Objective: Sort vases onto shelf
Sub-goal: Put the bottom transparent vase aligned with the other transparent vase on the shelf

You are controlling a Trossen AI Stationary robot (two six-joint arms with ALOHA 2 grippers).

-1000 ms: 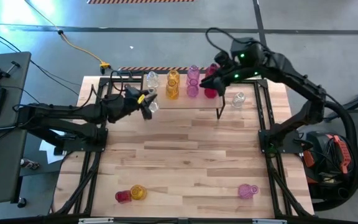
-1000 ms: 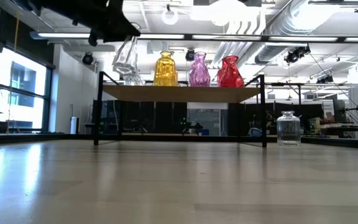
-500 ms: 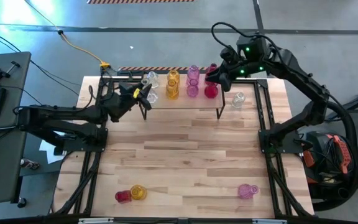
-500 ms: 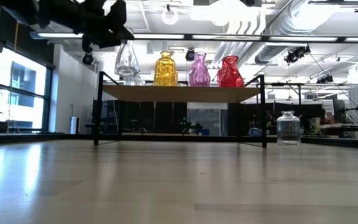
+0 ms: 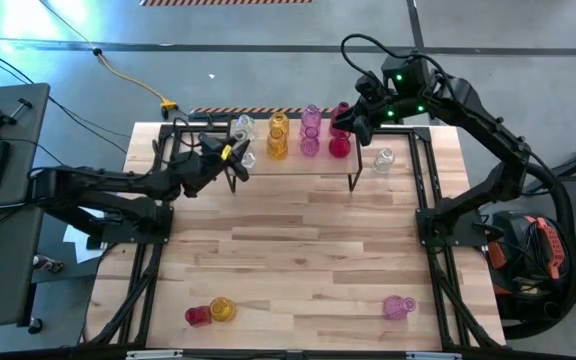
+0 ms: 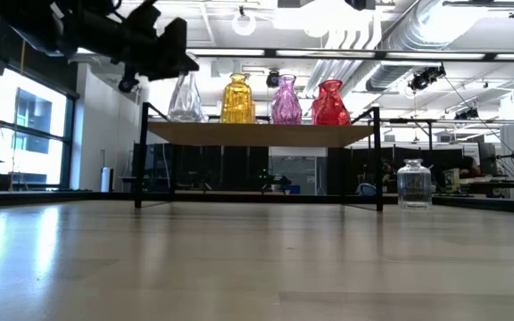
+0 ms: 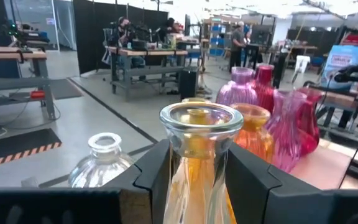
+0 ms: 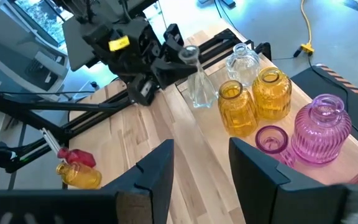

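Note:
The shelf [image 5: 298,166] [image 6: 257,134] stands at the table's far side. On it stand a clear vase [image 5: 243,127], two amber ones [image 5: 278,135], two pink ones [image 5: 310,130] and two red ones [image 5: 339,146]. My left gripper [image 5: 236,153] [image 6: 175,61] is at the shelf's left end, shut on another clear vase [image 6: 186,98] [image 8: 199,87]. My right gripper [image 5: 348,125] [image 8: 201,168] hangs open above the shelf's right end, with nothing between its fingers. My left gripper pinches the clear vase's narrow neck [image 7: 199,146], just below the rim, between its two fingers [image 7: 157,177]. The fingers come level from the table's left side. The vase stands upright with its base at the shelf top; whether it rests there I cannot tell.
A clear jar [image 5: 384,158] [image 6: 413,183] stands on the table right of the shelf. Near the table's front edge lie a red vase [image 5: 198,316] and an amber vase [image 5: 222,308] at the left and a pink vase [image 5: 399,306] at the right. The table's middle is bare wood.
My left gripper has gone down and toward the far edge with the clear vase. The vase has turned from tilted to upright and come down to the shelf top, left of the amber vases. My right gripper has shifted a little toward the table's far edge.

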